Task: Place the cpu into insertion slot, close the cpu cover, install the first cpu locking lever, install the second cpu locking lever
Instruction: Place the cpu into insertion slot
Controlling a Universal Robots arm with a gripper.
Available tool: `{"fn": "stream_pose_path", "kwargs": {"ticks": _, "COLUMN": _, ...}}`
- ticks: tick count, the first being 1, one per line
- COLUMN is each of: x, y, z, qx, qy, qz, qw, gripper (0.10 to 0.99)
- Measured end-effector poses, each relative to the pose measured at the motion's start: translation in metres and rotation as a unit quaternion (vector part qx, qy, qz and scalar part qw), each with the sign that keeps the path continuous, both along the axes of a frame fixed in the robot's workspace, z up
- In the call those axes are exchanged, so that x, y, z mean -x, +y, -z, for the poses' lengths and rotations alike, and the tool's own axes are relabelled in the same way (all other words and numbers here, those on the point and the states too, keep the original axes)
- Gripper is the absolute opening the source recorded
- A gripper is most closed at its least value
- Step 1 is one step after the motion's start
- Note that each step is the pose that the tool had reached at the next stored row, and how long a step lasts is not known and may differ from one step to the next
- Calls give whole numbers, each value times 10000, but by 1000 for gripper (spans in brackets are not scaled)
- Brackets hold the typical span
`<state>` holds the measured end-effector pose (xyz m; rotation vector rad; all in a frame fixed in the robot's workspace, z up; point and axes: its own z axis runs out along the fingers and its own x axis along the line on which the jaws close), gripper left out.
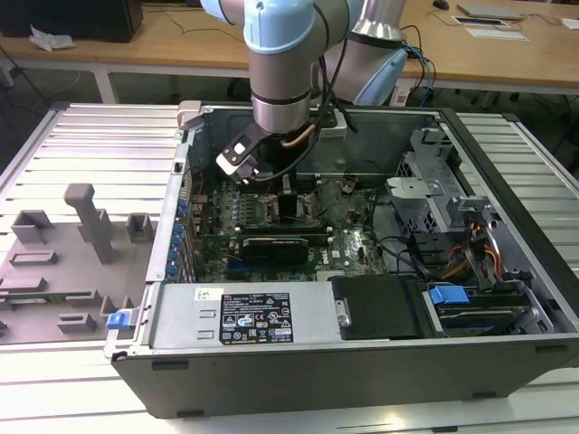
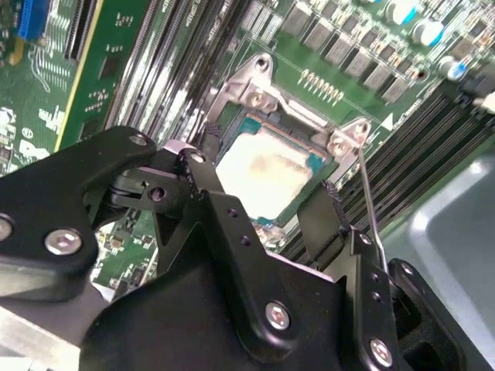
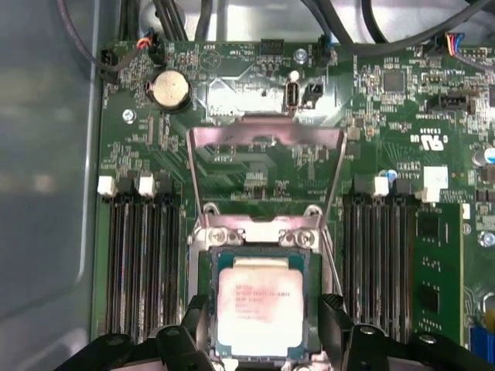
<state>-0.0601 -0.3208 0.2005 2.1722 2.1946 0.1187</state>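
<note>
The cpu [image 3: 259,305] lies flat in the insertion slot [image 3: 207,270], silver face up, and shows in both wrist views [image 2: 263,166]. The cpu cover [image 3: 267,139] stands raised on its hinge beyond the socket, its window open. My gripper [image 3: 263,344] hovers just above the chip, open, with one black finger [image 3: 193,325] on each side and a gap to the chip's edges. A thin locking lever [image 2: 370,201] stands up beside the socket. In the exterior view the gripper [image 1: 291,201] reaches down into the computer case over the board.
Black memory slots [image 3: 143,263] flank the socket. A coin battery [image 3: 170,89] and cables [image 3: 178,19] lie beyond the cover. A green card [image 3: 437,270] stands to one side. Case walls [image 1: 362,362] and drive bays [image 1: 443,208] hem the arm [image 1: 285,81]. A grey fixture tray [image 1: 63,262] sits at the exterior view's left.
</note>
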Motion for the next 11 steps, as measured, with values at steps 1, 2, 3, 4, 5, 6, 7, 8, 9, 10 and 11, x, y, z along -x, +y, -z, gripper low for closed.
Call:
{"fn": "stream_pose_path", "kwargs": {"ticks": 1, "x": 40, "y": 0, "z": 0, "qx": 0, "qy": -35, "qz": 1, "qw": 10000, "gripper": 671}}
{"fn": "stream_pose_path", "kwargs": {"ticks": 2, "x": 86, "y": 0, "z": 0, "qx": -1, "qy": -81, "qz": 0, "qw": 10000, "gripper": 671}}
{"fn": "stream_pose_path", "kwargs": {"ticks": 3, "x": 118, "y": 0, "z": 0, "qx": -1, "qy": -116, "qz": 1, "qw": 9999, "gripper": 671}}
{"fn": "stream_pose_path", "kwargs": {"ticks": 4, "x": 128, "y": 0, "z": 0, "qx": -1, "qy": -127, "qz": 1, "qw": 9999, "gripper": 671}}
{"fn": "stream_pose_path", "kwargs": {"ticks": 5, "x": 129, "y": 1, "z": 0, "qx": -1, "qy": -128, "qz": 1, "qw": 9999, "gripper": 671}}
{"fn": "stream_pose_path", "kwargs": {"ticks": 6, "x": 129, "y": 1, "z": 0, "qx": -1, "qy": -128, "qz": 0, "qw": 9999, "gripper": 671}}
{"fn": "stream_pose_path", "kwargs": {"ticks": 7, "x": 129, "y": 1, "z": 1, "qx": -1, "qy": -129, "qz": 0, "qw": 9999, "gripper": 671}}
{"fn": "stream_pose_path", "kwargs": {"ticks": 8, "x": 130, "y": 0, "z": 0, "qx": -1, "qy": -128, "qz": 0, "qw": 9999, "gripper": 671}}
{"fn": "stream_pose_path", "kwargs": {"ticks": 9, "x": 130, "y": 0, "z": 0, "qx": 0, "qy": -122, "qz": 0, "qw": 9999, "gripper": 671}}
{"fn": "stream_pose_path", "kwargs": {"ticks": 10, "x": 131, "y": 0, "z": 0, "qx": 0, "qy": -89, "qz": 1, "qw": 10000, "gripper": 671}}
{"fn": "stream_pose_path", "kwargs": {"ticks": 11, "x": 131, "y": 0, "z": 0, "qx": 0, "qy": -88, "qz": 2, "qw": 10000, "gripper": 671}}
